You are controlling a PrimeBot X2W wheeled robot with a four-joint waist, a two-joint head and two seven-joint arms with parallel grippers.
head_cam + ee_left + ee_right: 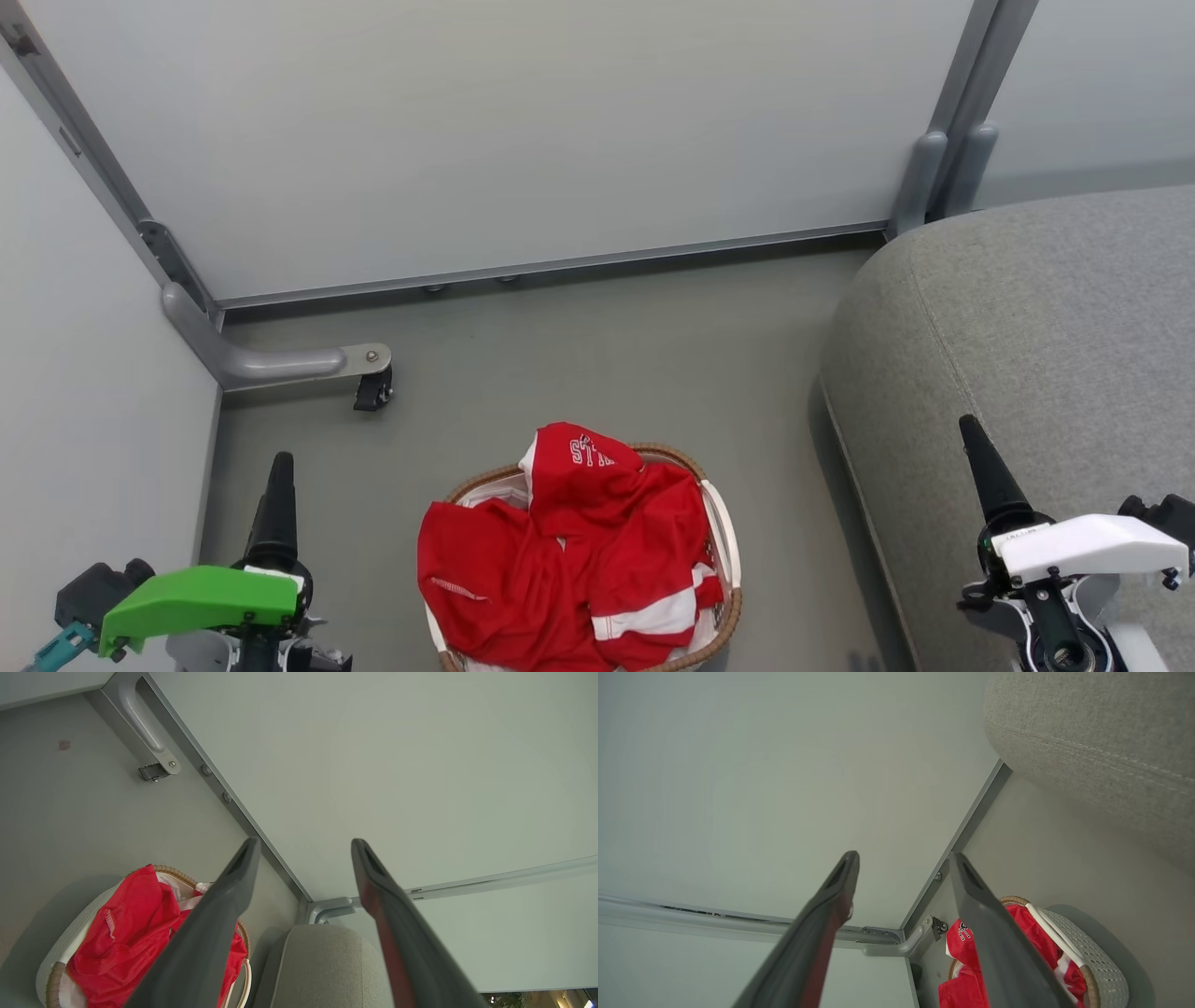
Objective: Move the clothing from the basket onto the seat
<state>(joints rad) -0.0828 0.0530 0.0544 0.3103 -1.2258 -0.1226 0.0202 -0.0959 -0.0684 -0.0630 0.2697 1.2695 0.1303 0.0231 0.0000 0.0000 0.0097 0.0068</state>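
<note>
The clothing (579, 551) is a heap of bright red fabric with white stripes and white lettering, piled in the basket (738, 607) on the floor at the bottom centre. The grey seat (1046, 317) fills the right side, close beside the basket. My left gripper (280, 467) hangs open to the left of the basket, above the floor. My right gripper (971, 434) is open over the seat's near edge. In the left wrist view the left gripper (304, 842) holds nothing, with the clothing (126, 933) lower left. In the right wrist view the right gripper (903, 855) is likewise empty, with the basket (1104, 970) lower right.
Pale partition panels with grey metal frames close off the back and left. A frame foot with a black caster (373, 387) sticks out onto the grey floor (607, 355) behind and to the left of the basket.
</note>
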